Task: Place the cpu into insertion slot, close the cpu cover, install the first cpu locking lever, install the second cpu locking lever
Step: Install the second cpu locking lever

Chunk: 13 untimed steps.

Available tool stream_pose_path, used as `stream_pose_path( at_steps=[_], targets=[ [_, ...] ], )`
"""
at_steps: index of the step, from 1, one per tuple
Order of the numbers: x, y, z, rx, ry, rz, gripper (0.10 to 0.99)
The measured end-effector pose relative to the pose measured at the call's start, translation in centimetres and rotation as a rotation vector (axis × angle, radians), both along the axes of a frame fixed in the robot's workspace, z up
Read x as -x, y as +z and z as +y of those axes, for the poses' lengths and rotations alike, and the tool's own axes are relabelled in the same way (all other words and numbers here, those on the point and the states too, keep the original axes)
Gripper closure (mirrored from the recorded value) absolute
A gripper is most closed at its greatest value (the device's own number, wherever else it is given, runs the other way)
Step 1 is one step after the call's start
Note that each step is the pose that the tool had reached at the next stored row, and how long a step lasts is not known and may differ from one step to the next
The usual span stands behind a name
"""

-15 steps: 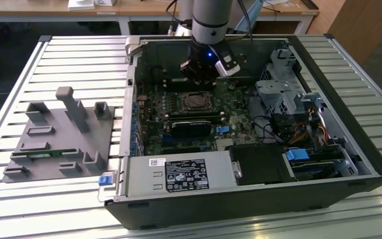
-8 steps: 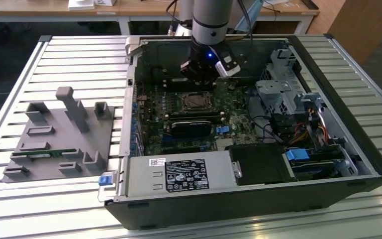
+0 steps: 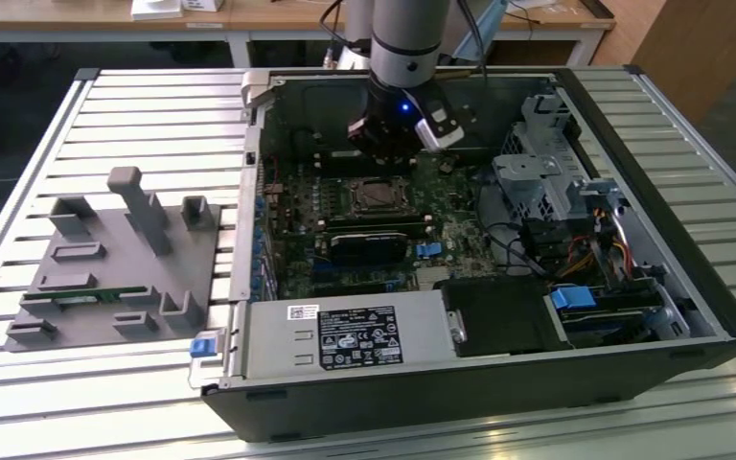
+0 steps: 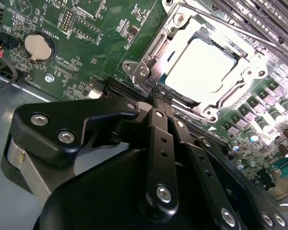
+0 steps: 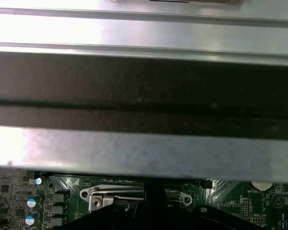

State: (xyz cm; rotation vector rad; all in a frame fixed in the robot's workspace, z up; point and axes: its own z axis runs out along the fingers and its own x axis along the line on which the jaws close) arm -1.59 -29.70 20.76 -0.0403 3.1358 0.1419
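Motherboard work inside the open computer case [image 3: 675, 287], which lies on its side on a slatted metal table [image 3: 35, 402]: my gripper [image 4: 159, 101] hangs low over the board, just beside the insertion slot [image 3: 375, 195] at the edge farthest from the power supply [image 3: 342, 337]. In the second wrist view my two black fingers [image 4: 159, 139] run side by side with only a hairline between them, pinched narrow and carrying nothing, their tips right at the rim of the socket's metal frame; I judge that slim profile suits poking at a latch or lever rather than grasping a part, though I cannot tell whether the tips actually touch metal. The cpu [image 4: 201, 64] is already seated in the slot, its dull silver top glaring under the light. The cpu cover [image 4: 151, 52] lies down around it, the chip showing through its window. A thin locking lever [image 4: 230, 26] runs along the socket's far side; whether it is hooked home I cannot tell. To the exterior view's left, right beside the case, a grey fixture tray [image 3: 112, 278] sits on the table.
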Motion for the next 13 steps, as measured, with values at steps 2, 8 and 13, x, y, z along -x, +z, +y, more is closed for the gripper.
stream_pose_path(
  at_steps=[2, 8, 13],
  targets=[
    [0.00, 0.00, -0.08, 0.000, 0.000, 0.0000, 0.980],
    [0.00, 0.00, -0.32, 0.000, 0.000, 0.0000, 0.980],
    [0.00, 0.00, -0.64, 0.000, 0.000, 0.0000, 0.980]
  ],
)
